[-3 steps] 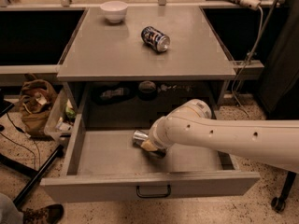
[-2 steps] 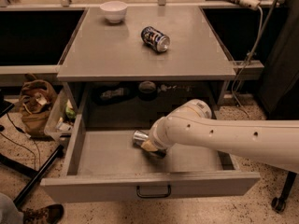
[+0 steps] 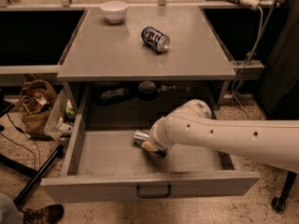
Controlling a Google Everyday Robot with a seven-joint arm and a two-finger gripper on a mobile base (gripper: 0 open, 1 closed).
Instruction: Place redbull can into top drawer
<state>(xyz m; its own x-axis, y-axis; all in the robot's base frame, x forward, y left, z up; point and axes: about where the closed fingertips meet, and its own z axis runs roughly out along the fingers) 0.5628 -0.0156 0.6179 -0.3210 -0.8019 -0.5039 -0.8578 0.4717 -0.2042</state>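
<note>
The top drawer (image 3: pixel 107 185) is pulled wide open below the grey table, its dark wire handle at the front centre. The redbull can (image 3: pixel 140 136) lies on its side inside the drawer, its shiny end facing left. My gripper (image 3: pixel 154 148) is down in the drawer at the can, at the end of the white arm that reaches in from the right. The wrist hides the rest of the can.
A short dark blue can (image 3: pixel 155 38) lies on the table top (image 3: pixel 196 55). A white bowl (image 3: pixel 114 10) stands at the table's back left. Bags (image 3: pixel 35 104) and cables sit on the floor left of the drawer. Dark items lie on the shelf behind the drawer.
</note>
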